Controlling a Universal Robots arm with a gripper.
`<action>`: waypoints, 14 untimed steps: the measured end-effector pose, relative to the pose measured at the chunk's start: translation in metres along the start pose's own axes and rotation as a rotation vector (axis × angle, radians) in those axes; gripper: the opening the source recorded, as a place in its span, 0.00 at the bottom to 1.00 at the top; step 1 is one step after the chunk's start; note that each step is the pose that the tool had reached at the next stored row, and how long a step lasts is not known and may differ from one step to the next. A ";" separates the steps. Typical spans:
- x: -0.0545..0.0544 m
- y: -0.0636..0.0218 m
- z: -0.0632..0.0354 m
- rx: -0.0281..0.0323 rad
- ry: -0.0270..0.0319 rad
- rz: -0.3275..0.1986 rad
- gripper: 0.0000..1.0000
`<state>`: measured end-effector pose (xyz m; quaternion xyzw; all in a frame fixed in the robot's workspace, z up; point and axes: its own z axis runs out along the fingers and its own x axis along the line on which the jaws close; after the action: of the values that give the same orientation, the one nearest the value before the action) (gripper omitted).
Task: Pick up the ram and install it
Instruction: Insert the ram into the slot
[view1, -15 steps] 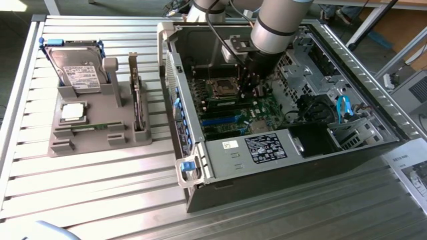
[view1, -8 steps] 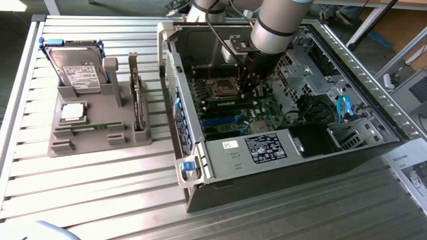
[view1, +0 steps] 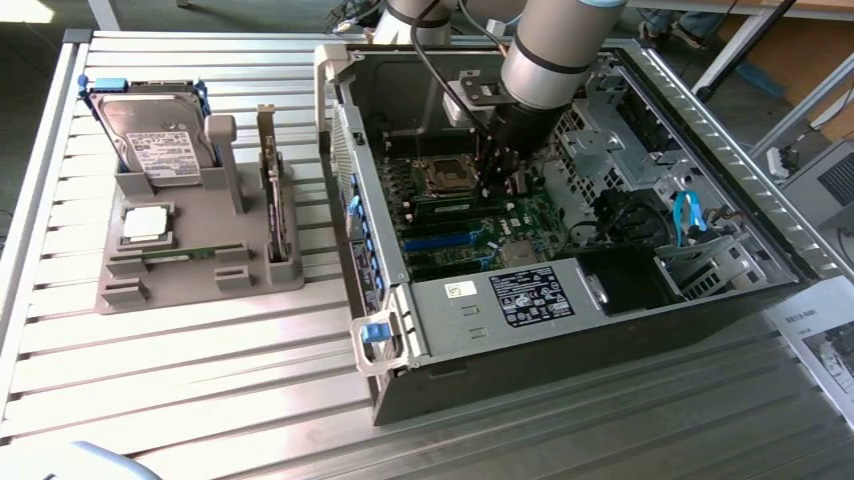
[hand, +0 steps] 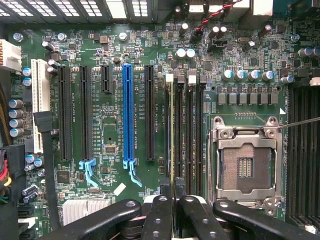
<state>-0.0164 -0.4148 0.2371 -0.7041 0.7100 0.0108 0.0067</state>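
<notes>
over the bank of dimm slots (hand: 192, 135), just beside the open cpu socket (hand: 246, 160): gripper (hand: 173, 196) closed narrow on the ram (hand: 173, 130), pinching it by its upper edge. from the wrist, reads as a thin pale line, edge-on, straight down between the fingers (hand: 159, 210). long axis parallel with the slots, lined up over the one farthest from the socket, on the side toward the blue expansion slot (hand: 128, 115). cannot tell whether seated in that slot or hanging just above it. one arm (view1: 541, 60) at work, so no choice of nearer hand. from the wrist view, the line-up of stick and slot; from the exterior view, the setting instead: reach down into the open computer case (view1: 350, 110), with a grey fixture (view1: 174, 290) well apart on the exterior view's left, carrying a hard drive (view1: 154, 140), a square processor chip (view1: 144, 225) and an upright expansion card (view1: 274, 200).
</notes>
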 end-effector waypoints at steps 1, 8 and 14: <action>0.000 0.0000 0.0001 0.0000 0.0000 0.000 0.12; 0.000 0.0000 0.0016 0.0000 -0.0001 0.000 0.12; 0.000 0.0000 0.0034 0.0001 -0.0002 0.000 0.12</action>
<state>-0.0164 -0.4147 0.2337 -0.7041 0.7100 0.0108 0.0068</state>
